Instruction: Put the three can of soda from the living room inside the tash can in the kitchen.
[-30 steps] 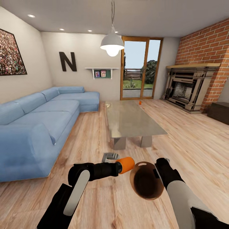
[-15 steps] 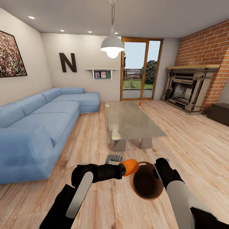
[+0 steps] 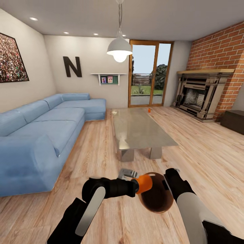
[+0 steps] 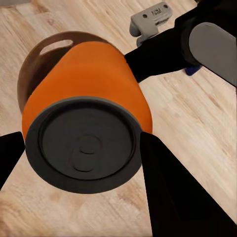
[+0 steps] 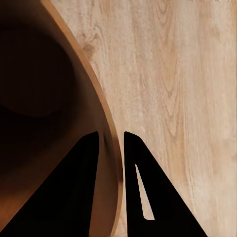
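I am in the living room. My left gripper (image 3: 144, 183) is shut on an orange can of soda (image 3: 145, 182), held sideways; its dark end (image 4: 86, 148) faces the left wrist camera. The can overlaps the rim of the tash can (image 3: 157, 200), a brown-insided wastebasket (image 4: 34, 69) tilted above the wooden floor. My right gripper (image 3: 168, 183) is shut on that rim, one finger inside and one outside (image 5: 111, 143). A second can of soda (image 3: 149, 109) stands at the far end of the glass coffee table (image 3: 139, 130).
A light-blue corner sofa (image 3: 40, 135) runs along the left. A brick fireplace (image 3: 200, 95) and a dark box (image 3: 234, 120) are at the right. Glass doors (image 3: 150, 76) are straight ahead, with a pendant lamp (image 3: 119, 49) over the table. Open wooden floor lies right of the table.
My left arm has carried the can to the right, from beside the wastebasket to over its rim. The right arm and wastebasket have stayed put.
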You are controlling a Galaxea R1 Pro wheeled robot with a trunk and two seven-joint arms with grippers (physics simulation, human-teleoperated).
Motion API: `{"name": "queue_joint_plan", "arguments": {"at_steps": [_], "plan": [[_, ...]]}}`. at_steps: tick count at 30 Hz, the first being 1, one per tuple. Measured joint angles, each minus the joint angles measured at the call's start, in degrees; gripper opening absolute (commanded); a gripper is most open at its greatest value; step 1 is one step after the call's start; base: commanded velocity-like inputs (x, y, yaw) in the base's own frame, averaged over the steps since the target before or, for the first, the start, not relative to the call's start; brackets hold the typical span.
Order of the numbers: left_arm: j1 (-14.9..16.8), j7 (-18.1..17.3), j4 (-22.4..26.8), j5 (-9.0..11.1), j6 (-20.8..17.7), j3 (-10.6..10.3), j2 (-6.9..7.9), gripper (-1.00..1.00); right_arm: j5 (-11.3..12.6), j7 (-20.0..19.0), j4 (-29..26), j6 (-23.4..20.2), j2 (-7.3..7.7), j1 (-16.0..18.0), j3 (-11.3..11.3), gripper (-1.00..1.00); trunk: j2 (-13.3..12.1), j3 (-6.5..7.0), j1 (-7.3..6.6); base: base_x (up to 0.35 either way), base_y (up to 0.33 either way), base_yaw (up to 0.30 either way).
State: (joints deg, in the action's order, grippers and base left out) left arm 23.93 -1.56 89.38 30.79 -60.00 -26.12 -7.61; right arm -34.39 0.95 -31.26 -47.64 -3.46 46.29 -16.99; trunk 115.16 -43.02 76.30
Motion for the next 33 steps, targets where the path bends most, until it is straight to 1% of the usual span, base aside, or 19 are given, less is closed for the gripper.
{"name": "queue_joint_plan", "arguments": {"at_steps": [8, 9, 13, 16, 19, 21, 23, 27, 31, 33], "plan": [[0.44, 0.01, -3.10, -0.12, 0.00, -0.22, -0.33, -1.00, -0.14, 0.00, 0.00, 0.00, -0.12, 0.00, 0.11, -1.00, 0.00, 0.00, 0.00, 0.000, 0.000, 0.000], [0.52, 0.00, -3.83, -0.16, 0.00, -0.23, -0.43, -1.00, -0.73, 0.06, -0.01, -0.02, -0.52, 0.00, 0.17, -1.00, 0.00, 0.00, 0.00, 0.000, 0.000, 0.000], [0.70, -0.01, -5.86, -0.15, 0.05, -0.24, -0.67, -1.00, 0.54, 0.09, 0.03, 0.02, -1.63, 0.00, 0.33, -1.00, 0.00, 0.00, 0.00, 0.000, 0.000, 0.000], [0.74, -0.01, -6.90, -0.12, 0.91, -0.24, -0.82, -1.00, 0.22, 0.68, 0.00, 0.01, -2.26, 0.00, 0.43, -1.00, 0.00, 0.00, 0.00, 0.000, 0.000, 0.000], [0.79, -0.01, -7.80, -0.12, 1.91, -0.24, -0.99, -1.00, -0.64, 1.75, 0.04, -0.03, -3.05, 0.00, 0.54, -1.00, 0.00, 0.00, 0.00, 0.000, 0.000, 0.000], [0.82, 0.01, -8.00, -0.11, 2.34, -0.24, -1.03, -1.00, 0.14, 1.93, 0.07, 0.01, -3.40, 0.00, 0.52, -1.00, 0.00, 0.00, 0.00, 0.000, 0.000, 0.000], [0.79, 0.15, -8.37, -0.17, 2.99, -0.24, -1.07, -1.00, 0.29, 2.19, 0.09, 0.02, -3.90, 0.00, 0.52, -1.00, 0.00, 0.00, 0.00, 0.000, 0.000, 0.000], [0.90, 0.33, -10.46, -0.29, 4.61, -0.24, -1.19, -1.00, -0.49, 2.50, 0.08, -0.08, -4.55, 0.00, 0.62, -1.00, 0.00, 0.00, 0.00, 0.000, 0.000, 0.000], [1.63, 0.39, -11.89, -0.21, 5.62, -0.27, -1.28, -1.00, 0.26, 2.58, 0.10, -0.10, -5.03, 0.00, 0.60, -1.00, 0.00, 0.00, 0.00, 0.000, 0.000, 0.000], [1.96, 0.49, -13.19, -0.35, 6.32, -0.30, -1.32, -1.00, -0.07, 2.66, 0.05, -0.26, -5.19, 0.00, 0.62, -1.00, 0.00, 0.00, 0.00, 0.000, 0.000, 0.000]]}}
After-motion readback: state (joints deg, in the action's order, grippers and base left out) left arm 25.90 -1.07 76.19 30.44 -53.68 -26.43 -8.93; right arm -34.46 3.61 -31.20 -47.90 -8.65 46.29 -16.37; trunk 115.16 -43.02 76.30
